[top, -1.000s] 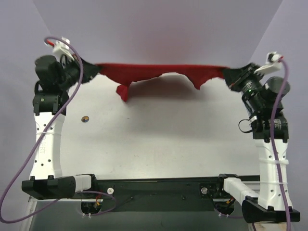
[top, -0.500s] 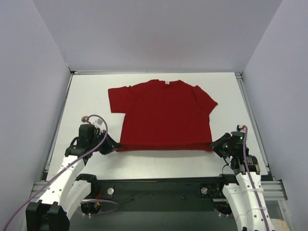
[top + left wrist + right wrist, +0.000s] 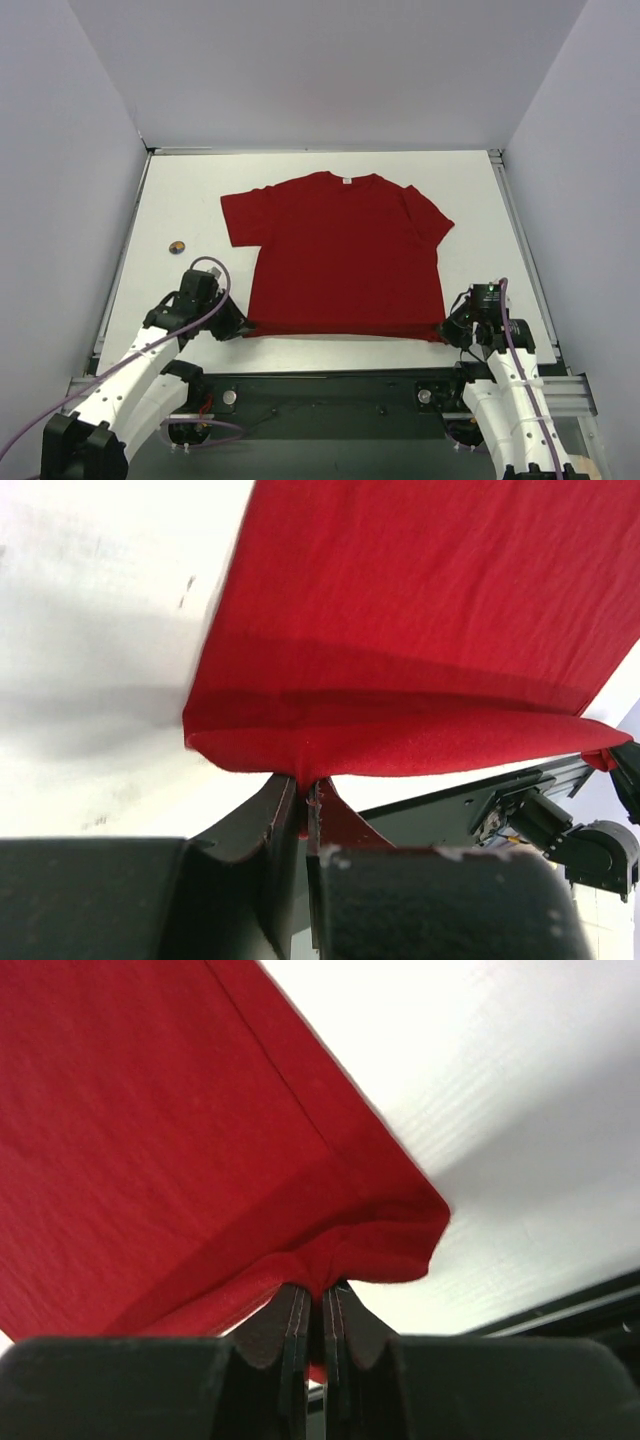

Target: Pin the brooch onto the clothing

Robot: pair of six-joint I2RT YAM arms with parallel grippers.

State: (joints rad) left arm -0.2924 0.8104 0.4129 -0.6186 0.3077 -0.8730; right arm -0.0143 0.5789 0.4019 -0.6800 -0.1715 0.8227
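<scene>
The dark red T-shirt (image 3: 345, 250) lies spread flat on the white table, collar and small white label at the far side, hem toward me. My left gripper (image 3: 243, 326) is shut on the hem's left corner (image 3: 300, 755). My right gripper (image 3: 446, 330) is shut on the hem's right corner (image 3: 330, 1270). Both hold the hem low, just above the table near its front edge. The brooch (image 3: 176, 247), a tiny round orange and dark badge, lies on the table left of the shirt, beyond my left gripper.
The white table (image 3: 180, 200) is walled by pale purple panels on the left, right and back. A black rail (image 3: 330, 385) with the arm bases runs along the near edge. A purple cable loops over the left arm (image 3: 140, 360).
Both grippers have brought the shirt from held up at the back down onto the table, then pulled the hem slightly nearer. The brooch, in view beside the left arm half a second ago, still shows.
</scene>
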